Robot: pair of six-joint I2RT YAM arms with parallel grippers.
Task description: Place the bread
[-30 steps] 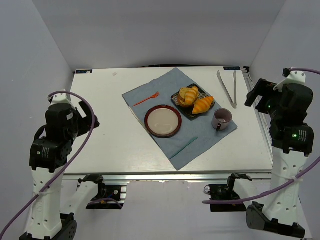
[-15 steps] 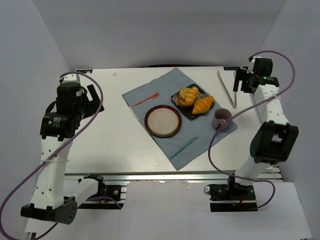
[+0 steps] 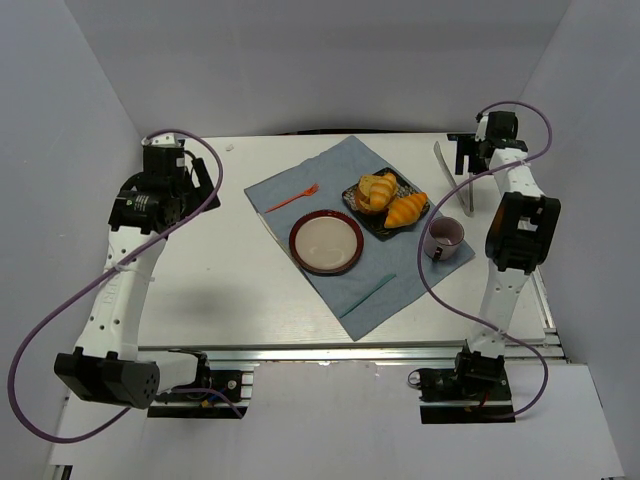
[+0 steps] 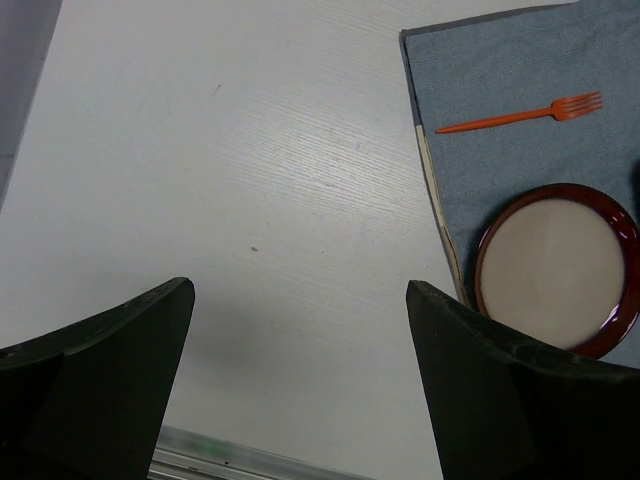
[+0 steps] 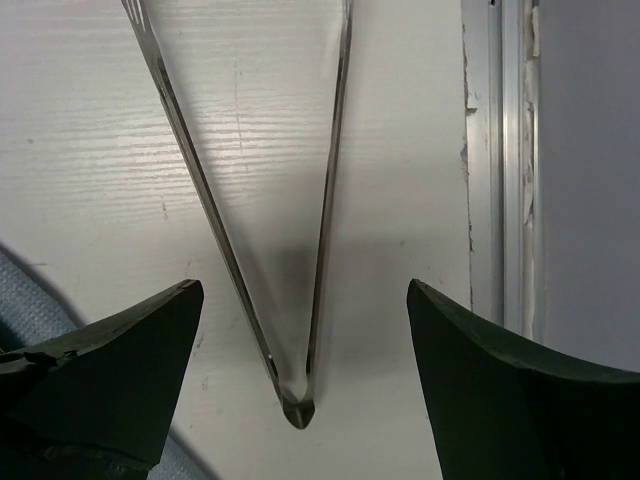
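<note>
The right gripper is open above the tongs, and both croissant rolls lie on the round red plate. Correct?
No. In the top external view the pale roll and the darker roll lie on the dark square dish; the red plate is bare. The rest holds.

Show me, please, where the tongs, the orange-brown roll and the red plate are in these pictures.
tongs [image 5: 295, 408], right wrist view, on the joined end.
orange-brown roll [image 3: 405, 209], top external view, on its ridged middle.
red plate [image 4: 555, 265], left wrist view, on its bare pale centre.
</note>
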